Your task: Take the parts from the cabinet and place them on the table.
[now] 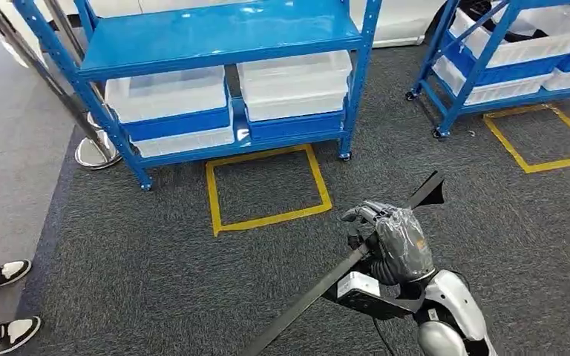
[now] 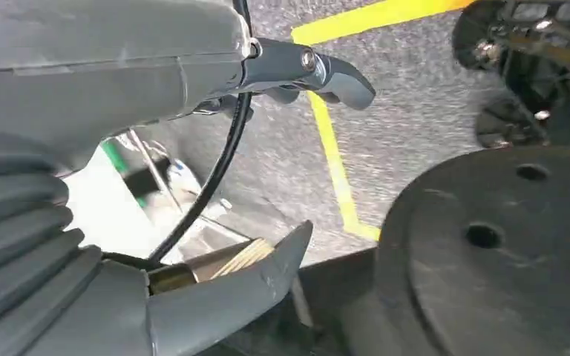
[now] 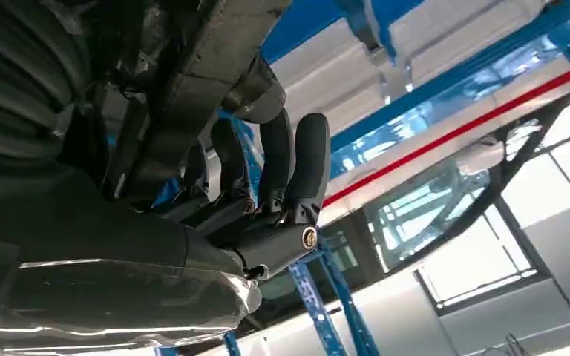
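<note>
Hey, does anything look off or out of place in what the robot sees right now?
Nothing looks spilled or damaged. The right hand holds a long black strip slanted over the carpet, and the white bins sit squarely in the blue cabinet.

A dark grey carpet (image 1: 156, 274) was laid over most of the floor, edged on the left by a paler grey strip. Two squares were marked on it in yellow tape (image 1: 267, 185). Two blue metal shelving units (image 1: 223, 33) were stood behind them, loaded with white plastic bins (image 1: 167, 93). Large windows (image 3: 490, 245) were lit by daylight.
</note>
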